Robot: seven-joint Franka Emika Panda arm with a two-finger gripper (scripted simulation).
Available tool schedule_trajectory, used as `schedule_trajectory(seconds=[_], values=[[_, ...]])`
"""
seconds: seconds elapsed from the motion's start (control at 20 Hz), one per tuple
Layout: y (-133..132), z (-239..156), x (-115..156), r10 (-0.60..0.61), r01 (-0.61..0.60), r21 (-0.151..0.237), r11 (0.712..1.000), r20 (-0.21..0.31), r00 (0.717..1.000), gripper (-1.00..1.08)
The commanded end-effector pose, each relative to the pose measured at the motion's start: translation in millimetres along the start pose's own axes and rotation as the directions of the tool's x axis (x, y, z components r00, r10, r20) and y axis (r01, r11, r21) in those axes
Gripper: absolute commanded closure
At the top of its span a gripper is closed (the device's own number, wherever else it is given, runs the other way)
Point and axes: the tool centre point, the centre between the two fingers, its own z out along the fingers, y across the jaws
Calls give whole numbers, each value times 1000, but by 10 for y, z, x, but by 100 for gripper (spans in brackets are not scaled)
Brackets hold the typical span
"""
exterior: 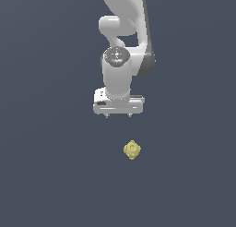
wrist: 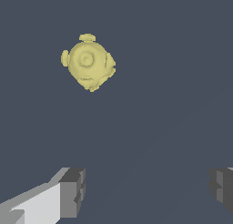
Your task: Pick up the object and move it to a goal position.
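Observation:
The object (exterior: pixel 132 150) is a small pale-yellow knobbly roundish thing lying on the dark grey surface. It also shows in the wrist view (wrist: pixel 88 62). My white gripper (exterior: pixel 118 115) hangs above the surface, behind the object and a little to the exterior view's left of it, not touching it. Its two short fingertips (exterior: pixel 107 115) point down and stand far apart. In the wrist view the gripper (wrist: pixel 148 191) is open and empty, and the grey pads (wrist: pixel 73 192) are wide apart, with the object well outside the gap between them.
The white arm (exterior: pixel 124 32) rises behind the gripper toward the top of the exterior view. The flat dark grey surface (exterior: pixel 55 175) fills the rest of both views.

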Motion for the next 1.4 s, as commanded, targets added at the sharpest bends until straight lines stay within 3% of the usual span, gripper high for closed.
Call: schedule_trajectory(seconds=[0.0,0.8,1.1,1.35], values=[[0,0,0,0,0,0,1000,0,1000,-92],[6,78,15,-56,57,-24,998,14,998,-92],[-70,139,174,-141,141,-27,990,12,990,-92],[-181,232,388,-256,257,-30,966,9,967,-92]])
